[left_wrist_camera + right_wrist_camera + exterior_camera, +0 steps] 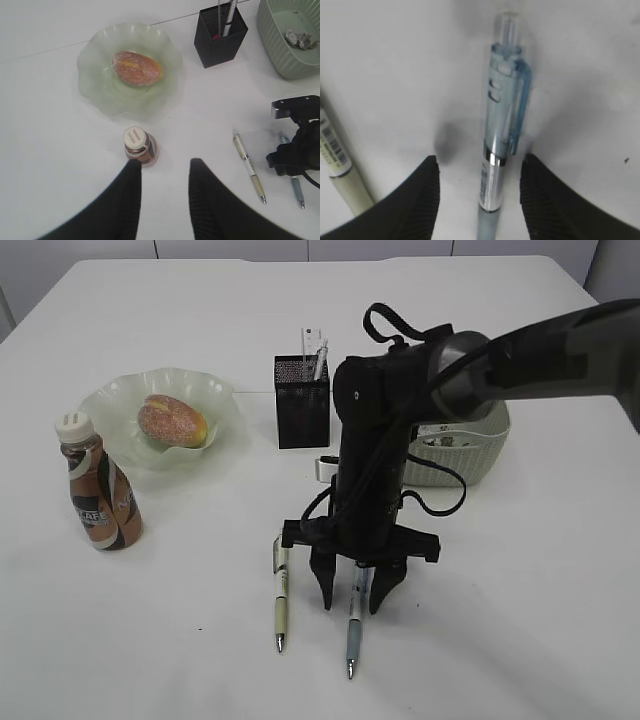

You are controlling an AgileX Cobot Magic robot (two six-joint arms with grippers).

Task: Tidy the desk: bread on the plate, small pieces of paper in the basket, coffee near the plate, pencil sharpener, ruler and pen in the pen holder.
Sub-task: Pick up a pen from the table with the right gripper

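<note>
I'm on the pen step: my right gripper (352,592) straddles the blue pen (499,160) near the desk's front, fingers wide, unclosed. Next: close, lift, carry to the far pen holder (301,400). Left gripper (162,172) hovers half-open, empty.

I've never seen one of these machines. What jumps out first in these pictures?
The black right gripper dominates the middle of the desk, pointing straight down with its jaws open on either side of a blue pen lying flat. Behind on the left, the bread sits in the ruffled plate, with the coffee bottle in front.
</note>
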